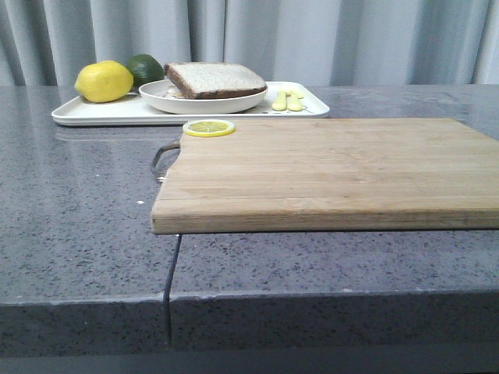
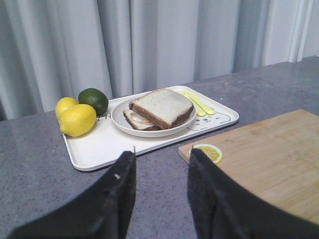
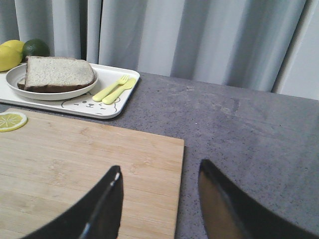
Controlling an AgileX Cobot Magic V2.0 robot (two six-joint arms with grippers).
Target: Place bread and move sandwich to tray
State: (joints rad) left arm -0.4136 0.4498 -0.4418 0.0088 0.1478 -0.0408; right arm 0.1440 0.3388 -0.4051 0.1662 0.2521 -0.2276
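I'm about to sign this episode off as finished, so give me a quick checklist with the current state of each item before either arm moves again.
1. Bread placed on the egg slice: ok, it lies on top, with the egg showing beneath at one edge in the left wrist view.
2. Sandwich with its plate on the tray: ok, the plate sits inside the rim.
3. Left gripper free: ok, open and holding nothing.
4. Right gripper free: ok, open, over the wooden board edge.
5. Fork and spoon undisturbed: ok, lying on the tray beside the plate.
6. Top slice squarely aligned: cannot tell; it looks slightly offset.
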